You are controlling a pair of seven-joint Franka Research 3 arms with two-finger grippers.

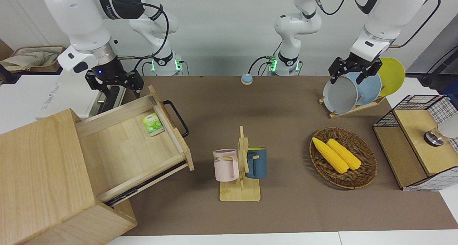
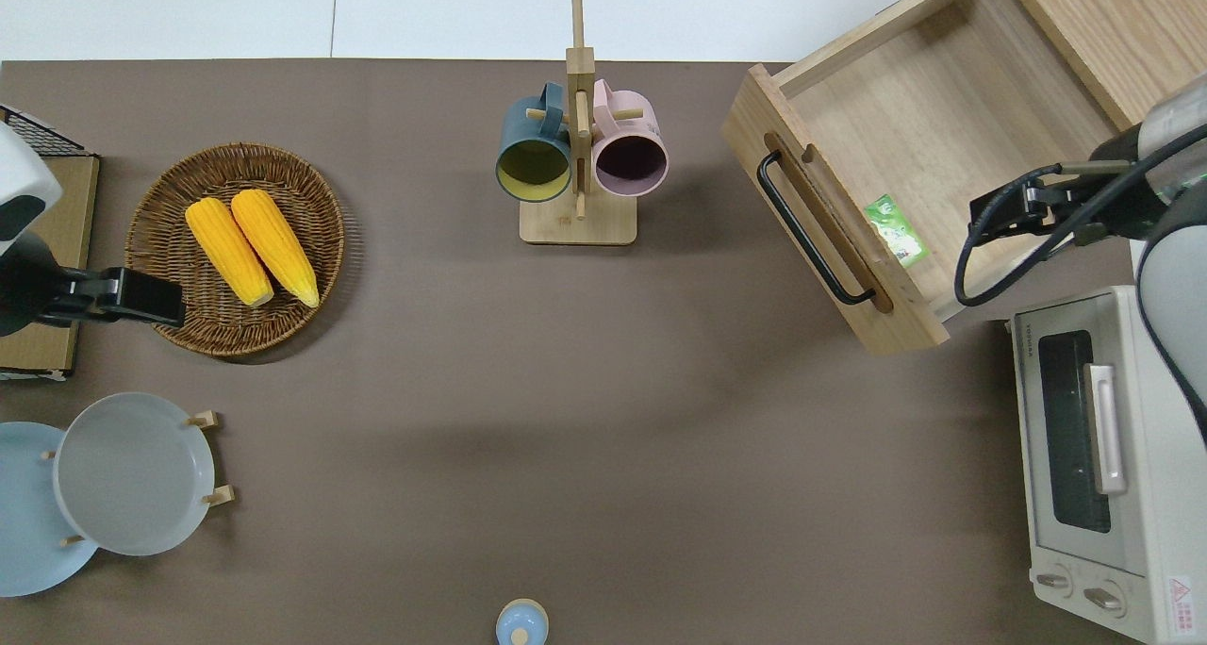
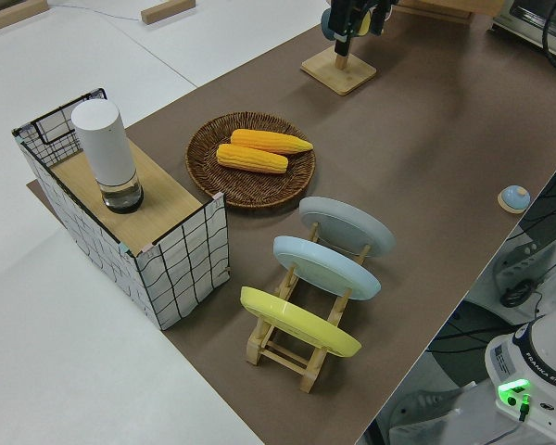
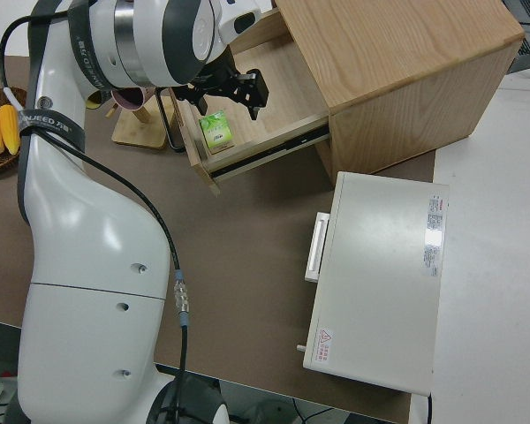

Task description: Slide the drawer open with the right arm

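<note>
A pale-wood drawer with a black bar handle (image 1: 130, 144) holds a green packet (image 1: 152, 124), near a pink mug (image 1: 226, 164), a navy mug (image 1: 257, 162) and yellow corn cobs (image 1: 336, 154).

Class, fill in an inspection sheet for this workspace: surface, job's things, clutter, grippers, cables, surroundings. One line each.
Surface: brown mat covers the table.
Job's things: drawer pulled well out of the cabinet; black bar handle free; a green packet lies inside.
Clutter: mug rack with pink and blue mugs; wicker basket holding two corn cobs; plate rack with three plates; wire-grid box; toaster oven, door shut.
Grippers: right gripper open, over the drawer's edge nearest the robots, touching nothing; left gripper parked, open.
Cables: black cables run along both arms.
Surroundings: white wall and flooring.
</note>
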